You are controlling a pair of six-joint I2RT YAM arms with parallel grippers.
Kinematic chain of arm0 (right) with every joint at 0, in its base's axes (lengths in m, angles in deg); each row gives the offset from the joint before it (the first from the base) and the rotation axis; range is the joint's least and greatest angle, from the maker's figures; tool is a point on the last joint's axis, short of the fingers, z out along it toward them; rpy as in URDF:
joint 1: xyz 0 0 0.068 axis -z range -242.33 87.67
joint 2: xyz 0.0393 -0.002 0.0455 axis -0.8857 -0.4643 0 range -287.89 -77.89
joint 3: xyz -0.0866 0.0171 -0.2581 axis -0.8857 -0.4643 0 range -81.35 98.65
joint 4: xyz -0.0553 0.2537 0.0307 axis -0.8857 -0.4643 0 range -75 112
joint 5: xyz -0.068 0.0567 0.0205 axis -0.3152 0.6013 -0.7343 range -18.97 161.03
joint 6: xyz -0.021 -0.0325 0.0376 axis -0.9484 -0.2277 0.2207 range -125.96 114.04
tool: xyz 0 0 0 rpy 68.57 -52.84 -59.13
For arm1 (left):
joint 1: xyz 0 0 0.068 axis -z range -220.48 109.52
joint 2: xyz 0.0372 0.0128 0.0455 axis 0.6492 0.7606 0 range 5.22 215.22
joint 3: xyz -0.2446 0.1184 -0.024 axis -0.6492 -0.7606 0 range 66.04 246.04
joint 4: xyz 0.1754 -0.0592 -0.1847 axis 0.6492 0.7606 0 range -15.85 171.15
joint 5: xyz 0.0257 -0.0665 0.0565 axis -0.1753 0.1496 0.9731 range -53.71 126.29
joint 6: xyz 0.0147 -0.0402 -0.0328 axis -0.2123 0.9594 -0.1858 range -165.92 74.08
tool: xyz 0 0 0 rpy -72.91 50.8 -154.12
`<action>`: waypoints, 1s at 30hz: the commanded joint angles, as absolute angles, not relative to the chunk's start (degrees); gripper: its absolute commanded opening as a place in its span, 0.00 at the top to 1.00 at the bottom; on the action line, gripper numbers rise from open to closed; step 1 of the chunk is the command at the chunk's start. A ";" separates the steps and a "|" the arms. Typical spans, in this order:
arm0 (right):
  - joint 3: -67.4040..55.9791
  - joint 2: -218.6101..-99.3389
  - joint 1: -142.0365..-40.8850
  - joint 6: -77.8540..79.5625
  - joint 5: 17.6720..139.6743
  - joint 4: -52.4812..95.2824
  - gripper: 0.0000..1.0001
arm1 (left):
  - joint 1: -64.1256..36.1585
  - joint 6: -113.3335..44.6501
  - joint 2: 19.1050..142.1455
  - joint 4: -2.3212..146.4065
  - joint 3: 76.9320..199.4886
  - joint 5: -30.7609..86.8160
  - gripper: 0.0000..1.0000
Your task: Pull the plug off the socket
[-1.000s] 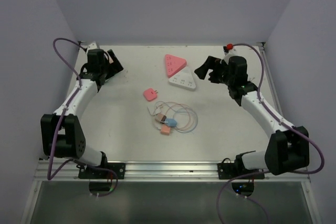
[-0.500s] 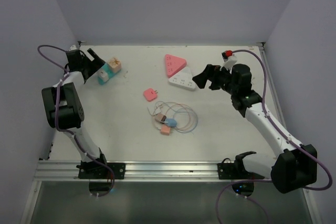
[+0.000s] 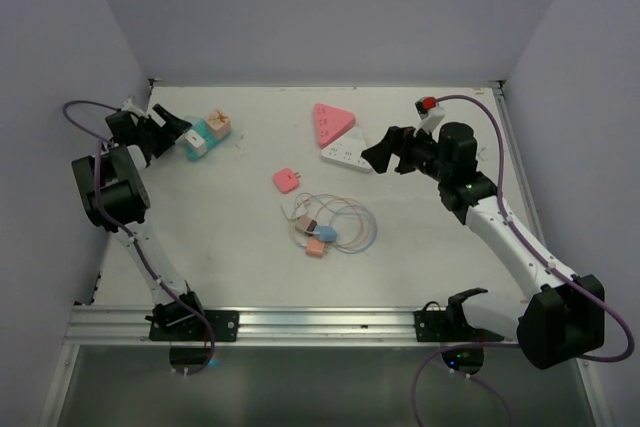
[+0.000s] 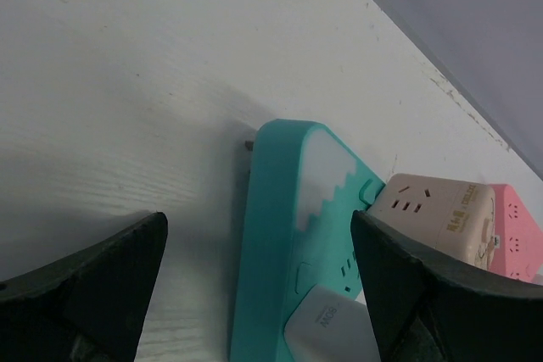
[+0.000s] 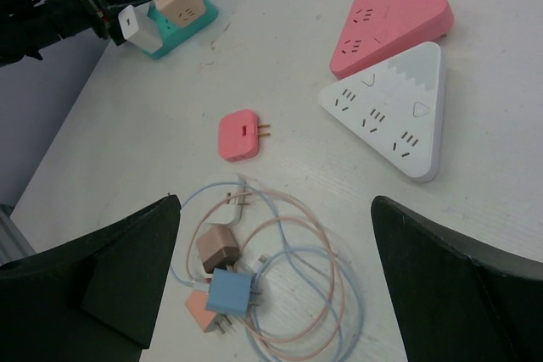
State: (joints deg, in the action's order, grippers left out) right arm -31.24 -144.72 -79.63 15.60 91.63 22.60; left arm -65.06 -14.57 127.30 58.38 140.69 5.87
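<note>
We are approaching: the left gripper [image 3: 168, 129], open, faces the teal socket [image 4: 288, 184], its white plug [image 4: 327, 332] ungrasped. Next we close on that plug; the right gripper [image 3: 372, 151] idles open.

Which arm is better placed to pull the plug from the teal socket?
Left: the left pincer, open, faces the teal socket and white plug; the right pincer hovers across the table.
</note>
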 commanded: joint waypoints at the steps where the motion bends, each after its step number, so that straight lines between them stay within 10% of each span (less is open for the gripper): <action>1: -31.07 -144.60 -79.91 13.99 92.92 24.72 0.01 | -64.92 -14.37 129.93 52.71 143.38 -0.36 0.07; 30: -31.78 -145.30 -80.35 13.55 91.60 24.90 0.01 | -59.03 5.41 119.83 23.97 111.14 9.57 0.16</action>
